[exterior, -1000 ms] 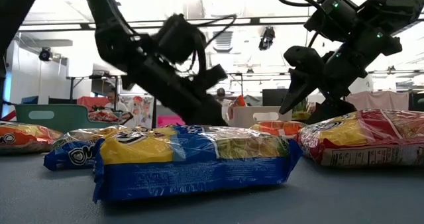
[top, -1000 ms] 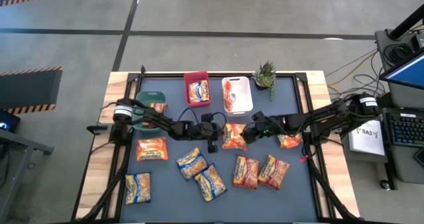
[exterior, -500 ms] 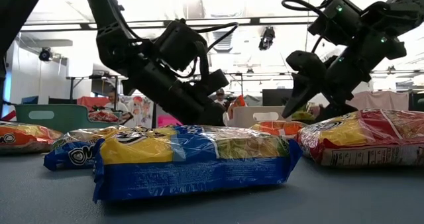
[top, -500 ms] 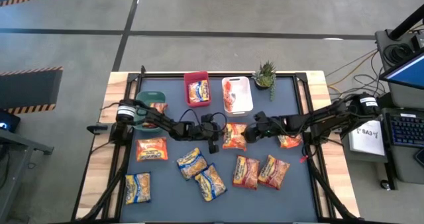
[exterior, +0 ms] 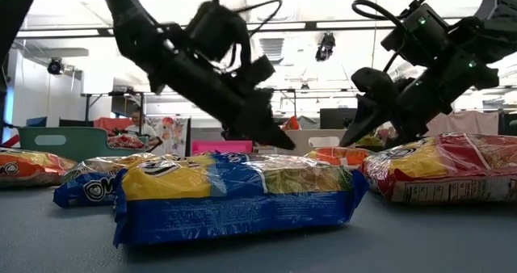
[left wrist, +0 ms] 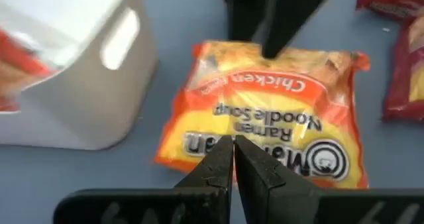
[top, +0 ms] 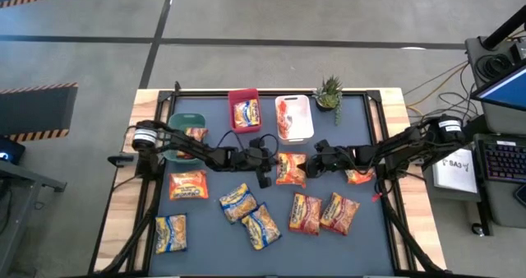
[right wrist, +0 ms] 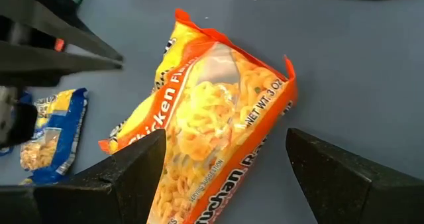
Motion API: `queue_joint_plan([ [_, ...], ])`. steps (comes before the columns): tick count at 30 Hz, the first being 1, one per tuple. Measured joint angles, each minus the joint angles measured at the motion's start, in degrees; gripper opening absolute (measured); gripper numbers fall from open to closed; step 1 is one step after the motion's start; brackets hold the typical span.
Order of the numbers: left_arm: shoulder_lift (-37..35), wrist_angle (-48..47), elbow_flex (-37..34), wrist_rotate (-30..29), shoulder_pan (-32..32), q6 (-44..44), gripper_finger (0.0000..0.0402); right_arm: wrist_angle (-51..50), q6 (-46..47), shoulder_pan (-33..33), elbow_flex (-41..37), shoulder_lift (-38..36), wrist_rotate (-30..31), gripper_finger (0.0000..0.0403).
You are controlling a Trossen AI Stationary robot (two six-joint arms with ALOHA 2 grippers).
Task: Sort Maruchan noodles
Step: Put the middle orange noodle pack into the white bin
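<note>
Orange packet [top: 290,169] lies flat at mid-table, just in front of the white bin [top: 294,118]; crinkled glossy film, clear window showing wavy noodle block, serrated end seams. Left gripper [top: 265,178] sits just off the packet's left edge, its tapered dark fingers pressed together, gripping nothing. Right gripper [top: 310,169] is at the packet's right edge, blunt fingers spread wide to either side of the packet in the right wrist view, not clamped. Remaining packets: one orange [top: 188,185] near the left edge, three yellow-and-blue [top: 237,202] toward the front-left, two red-orange [top: 305,214] toward the front-right, one orange [top: 359,175] under the right arm. Red bin [top: 243,110] and white bin, rigid moulded plastic, each hold a packet at the back edge; green bin [top: 185,134] at back-left.
</note>
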Motion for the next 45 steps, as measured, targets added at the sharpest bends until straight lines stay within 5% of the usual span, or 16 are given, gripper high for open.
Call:
queue_joint_plan([
  [15, 10.2, 2.0, 4.5, 0.3, 0.7, -6.2, 0.0, -0.6, 3.3, -0.3, 0.6, 0.3, -3.0, 0.0309],
  [30, 10.9, -0.8, 4.7, 0.5, 0.7, -8.3, 0.0, 4.5, 2.2, -0.3, 0.5, 3.8, -2.6, 0.0292],
  [35, 10.8, -1.2, 4.5, 0.3, 0.6, -8.6, 0.0, 10.0, 1.6, -0.3, 0.5, 8.1, -1.7, 0.0275],
  [45, 10.4, -1.6, 4.5, 0.4, 0.6, -8.8, 0.0, 9.6, 0.9, -0.3, 0.4, 5.2, -3.5, 0.021],
])
